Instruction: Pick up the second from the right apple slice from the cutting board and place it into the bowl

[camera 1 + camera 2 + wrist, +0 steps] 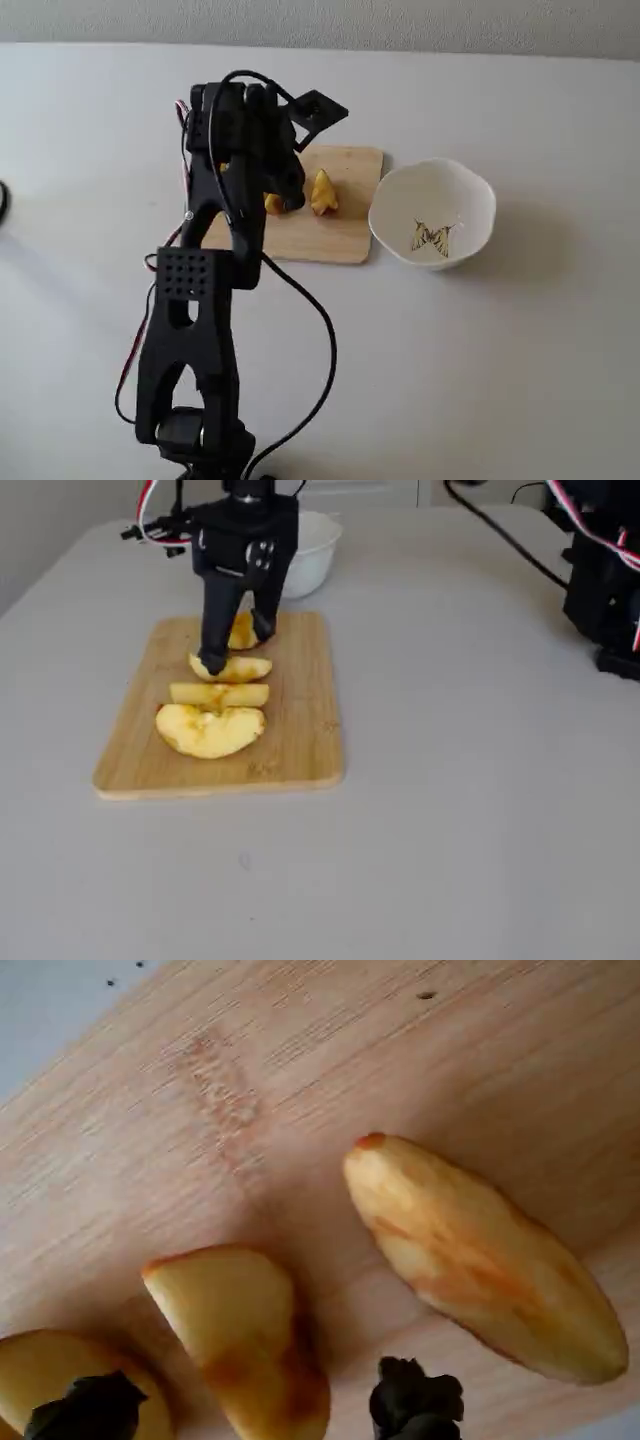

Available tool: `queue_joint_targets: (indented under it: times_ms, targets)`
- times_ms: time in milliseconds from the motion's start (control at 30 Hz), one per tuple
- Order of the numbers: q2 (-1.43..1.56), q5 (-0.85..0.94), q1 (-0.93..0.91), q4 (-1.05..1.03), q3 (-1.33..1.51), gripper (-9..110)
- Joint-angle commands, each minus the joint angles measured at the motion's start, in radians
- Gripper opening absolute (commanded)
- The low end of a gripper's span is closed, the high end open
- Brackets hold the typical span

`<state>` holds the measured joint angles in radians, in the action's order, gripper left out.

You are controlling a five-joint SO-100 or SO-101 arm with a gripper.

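On one cutting board [300, 740], four apple wedges, pincer [255, 1405] spread astride one apple slice [245, 1335].

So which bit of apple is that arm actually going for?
Find the wooden cutting board beside the white bowl; four yellow apple wedges lie in a row on it. The apple slice is the second one counting from the bowl end. Unlike its neighbours, it sits between the black fingertips of the open gripper and has a reddish-brown strip along one edge.
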<state>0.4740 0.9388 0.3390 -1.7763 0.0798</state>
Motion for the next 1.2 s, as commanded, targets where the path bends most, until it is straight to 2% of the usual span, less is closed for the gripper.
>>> queue_joint_targets:
  times_ms: [0, 133, 300, 533, 800, 967, 1167]
  targets:
    - [-0.017, 0.006, 0.006, -0.031, -0.12, 30]
    - [-0.038, 0.006, 0.008, -0.026, -0.12, 20]
    - [-0.049, 0.006, 0.011, -0.026, -0.12, 0]
    - [0.026, -0.051, 0.072, -0.026, -0.12, 0]
    - [0.333, -0.17, 0.083, -0.038, -0.12, 0]
    - [0.503, -0.187, -0.092, -0.043, -0.098, 0]
    - [0.454, -0.084, -0.383, -0.041, -0.1, 0]
